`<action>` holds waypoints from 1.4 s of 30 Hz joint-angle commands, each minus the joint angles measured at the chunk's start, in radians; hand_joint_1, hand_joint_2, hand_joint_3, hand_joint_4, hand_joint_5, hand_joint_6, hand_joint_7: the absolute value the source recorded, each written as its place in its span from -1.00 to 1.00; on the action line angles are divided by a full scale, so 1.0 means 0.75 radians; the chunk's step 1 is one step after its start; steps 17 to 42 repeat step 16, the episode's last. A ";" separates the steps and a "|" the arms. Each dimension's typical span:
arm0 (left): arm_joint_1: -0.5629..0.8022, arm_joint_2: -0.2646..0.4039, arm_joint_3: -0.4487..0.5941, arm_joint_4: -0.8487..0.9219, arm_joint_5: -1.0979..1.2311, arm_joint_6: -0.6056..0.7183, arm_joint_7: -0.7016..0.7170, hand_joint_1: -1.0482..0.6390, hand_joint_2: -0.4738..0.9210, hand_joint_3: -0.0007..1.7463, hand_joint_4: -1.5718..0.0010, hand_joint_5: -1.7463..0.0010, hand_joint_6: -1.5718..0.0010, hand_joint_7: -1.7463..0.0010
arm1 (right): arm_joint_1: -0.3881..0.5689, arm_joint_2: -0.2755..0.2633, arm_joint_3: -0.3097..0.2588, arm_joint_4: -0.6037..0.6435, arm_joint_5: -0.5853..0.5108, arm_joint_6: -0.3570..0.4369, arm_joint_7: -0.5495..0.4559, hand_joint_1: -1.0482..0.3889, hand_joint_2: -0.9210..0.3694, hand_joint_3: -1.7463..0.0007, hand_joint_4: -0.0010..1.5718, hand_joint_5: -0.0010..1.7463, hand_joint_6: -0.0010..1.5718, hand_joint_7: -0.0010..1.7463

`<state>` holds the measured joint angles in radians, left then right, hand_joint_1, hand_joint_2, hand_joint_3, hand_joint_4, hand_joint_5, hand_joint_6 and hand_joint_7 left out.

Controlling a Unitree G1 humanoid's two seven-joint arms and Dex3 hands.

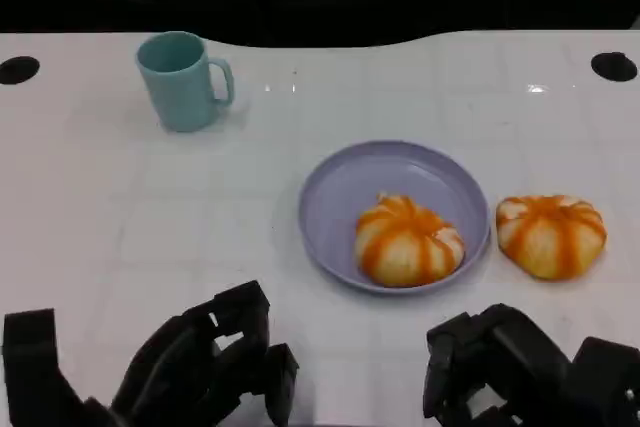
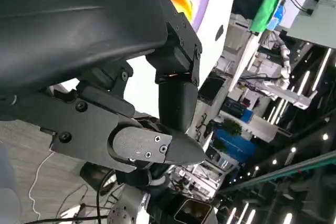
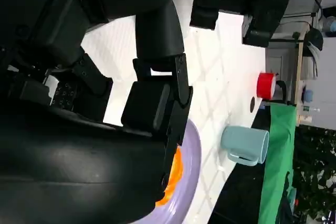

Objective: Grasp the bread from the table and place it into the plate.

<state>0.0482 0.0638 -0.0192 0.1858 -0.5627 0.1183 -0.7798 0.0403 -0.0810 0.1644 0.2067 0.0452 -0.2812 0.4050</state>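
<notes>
One bread (image 1: 409, 240) is sitting in the plate (image 1: 340, 187), another bread (image 1: 551, 235) lying just right of it; both hands, left (image 1: 205, 362) and right (image 1: 520, 362), are hovering nearer the camera, fingers nearly closed, holding nothing.

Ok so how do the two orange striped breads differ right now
The bread in the plate lies inside the purple plate, near its front right rim; the bread on the table lies on the white table, just right of the plate. The plated one sits nearer the right hand. Both are round, pale and orange-striped, similar in size, and neither is held.
</notes>
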 commanded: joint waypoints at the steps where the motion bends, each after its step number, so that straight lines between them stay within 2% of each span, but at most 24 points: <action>1: -0.023 0.012 0.013 0.020 0.010 0.001 -0.036 -0.55 1.00 -0.78 -0.13 -1.00 0.15 -1.00 | -0.022 -0.012 -0.016 0.038 0.015 -0.041 0.013 -1.00 0.22 -0.53 0.98 0.50 1.00 0.24; 16: -0.030 0.005 0.027 0.013 0.017 0.027 -0.044 -0.55 1.00 -0.77 -0.14 -1.00 0.14 -1.00 | -0.004 -0.023 -0.011 0.013 -0.021 -0.042 -0.006 -1.00 0.13 -0.47 0.95 0.49 1.00 0.21; 42: -0.030 0.005 0.027 0.013 0.017 0.027 -0.044 -0.55 1.00 -0.77 -0.14 -1.00 0.14 -1.00 | -0.004 -0.023 -0.011 0.013 -0.021 -0.042 -0.006 -1.00 0.13 -0.47 0.95 0.49 1.00 0.21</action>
